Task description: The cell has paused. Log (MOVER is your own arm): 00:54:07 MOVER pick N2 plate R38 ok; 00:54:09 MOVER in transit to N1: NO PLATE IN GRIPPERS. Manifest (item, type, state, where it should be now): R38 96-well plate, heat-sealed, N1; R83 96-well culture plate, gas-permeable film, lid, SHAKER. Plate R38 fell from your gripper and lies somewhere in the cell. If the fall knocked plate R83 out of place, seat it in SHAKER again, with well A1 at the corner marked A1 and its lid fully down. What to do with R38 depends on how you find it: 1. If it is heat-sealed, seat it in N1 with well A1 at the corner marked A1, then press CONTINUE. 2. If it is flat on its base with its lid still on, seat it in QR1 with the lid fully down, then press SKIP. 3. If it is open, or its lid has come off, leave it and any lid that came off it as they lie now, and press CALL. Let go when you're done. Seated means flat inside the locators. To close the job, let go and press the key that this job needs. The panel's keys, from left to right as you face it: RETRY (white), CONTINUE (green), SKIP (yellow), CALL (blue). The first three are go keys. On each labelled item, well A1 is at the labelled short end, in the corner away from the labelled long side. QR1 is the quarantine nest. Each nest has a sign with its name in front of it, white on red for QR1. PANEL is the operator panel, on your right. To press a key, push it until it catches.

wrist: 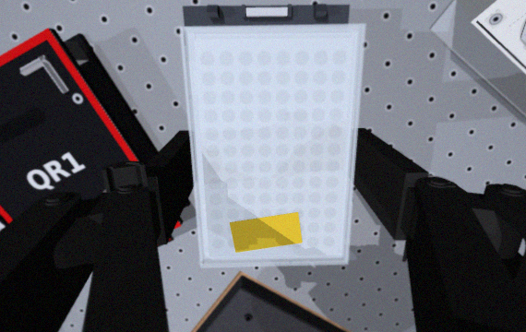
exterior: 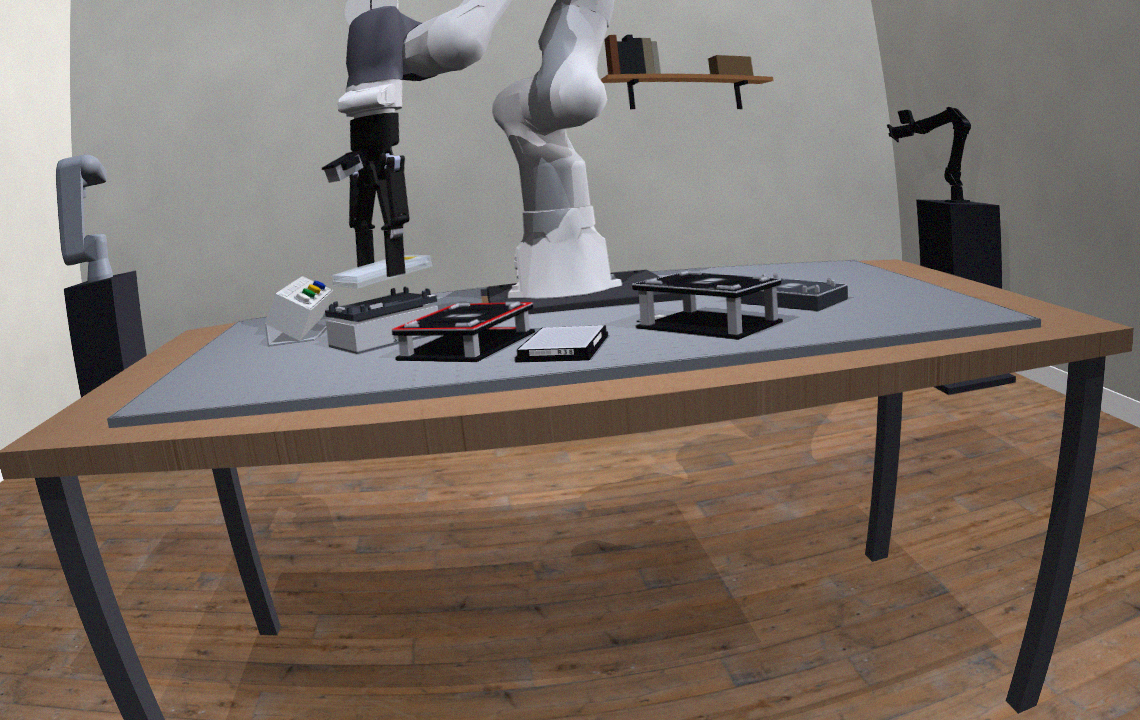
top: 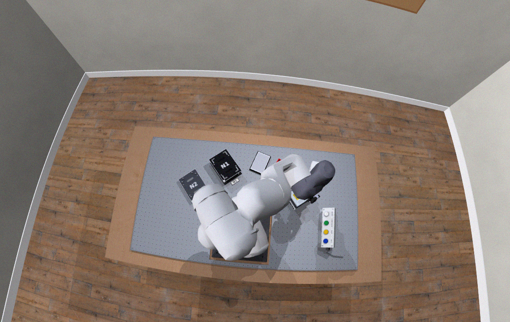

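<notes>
Lidded plate (wrist: 272, 143) in tool (wrist: 272, 184)

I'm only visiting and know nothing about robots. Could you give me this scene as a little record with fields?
tool: shut on the lidded plate, holding it in the air
lidded plate: pale, wells show through, yellow tag near one short end
below it: grey stand
QR1 nest: red-edged, nothing seen in it
loose plate: flat on the table beside that nest
key panel: white, green, yellow, blue keys
</notes>
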Robot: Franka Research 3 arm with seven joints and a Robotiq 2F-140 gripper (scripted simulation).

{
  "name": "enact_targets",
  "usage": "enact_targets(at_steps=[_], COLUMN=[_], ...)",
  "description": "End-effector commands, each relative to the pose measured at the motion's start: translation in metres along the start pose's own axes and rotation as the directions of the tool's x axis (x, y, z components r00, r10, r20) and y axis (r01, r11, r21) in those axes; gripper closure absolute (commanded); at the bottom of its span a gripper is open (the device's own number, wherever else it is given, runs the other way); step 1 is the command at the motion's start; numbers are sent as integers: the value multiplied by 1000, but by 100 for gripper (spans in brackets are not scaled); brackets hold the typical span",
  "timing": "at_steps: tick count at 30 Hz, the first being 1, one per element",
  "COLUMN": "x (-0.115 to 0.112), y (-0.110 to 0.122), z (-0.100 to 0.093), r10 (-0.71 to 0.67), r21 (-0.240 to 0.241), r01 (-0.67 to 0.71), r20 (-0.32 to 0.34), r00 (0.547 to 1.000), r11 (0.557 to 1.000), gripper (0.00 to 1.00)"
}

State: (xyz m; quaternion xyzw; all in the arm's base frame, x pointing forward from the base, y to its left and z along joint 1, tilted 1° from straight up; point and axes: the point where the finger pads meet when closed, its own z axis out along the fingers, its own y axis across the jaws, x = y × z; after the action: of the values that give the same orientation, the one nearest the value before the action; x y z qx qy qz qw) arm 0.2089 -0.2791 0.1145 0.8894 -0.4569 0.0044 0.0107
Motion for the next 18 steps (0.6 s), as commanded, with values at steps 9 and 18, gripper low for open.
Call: enact_targets(at_steps=[9, 18], x=[-3, -3], y=[-1, -1], z=[-22, -36], r10=[-2, -2], r21=[2, 2], r01=[2, 2], r20=[10, 10], r00=[1000, 1000], r11=[1000, 1000], gripper=[90, 90])
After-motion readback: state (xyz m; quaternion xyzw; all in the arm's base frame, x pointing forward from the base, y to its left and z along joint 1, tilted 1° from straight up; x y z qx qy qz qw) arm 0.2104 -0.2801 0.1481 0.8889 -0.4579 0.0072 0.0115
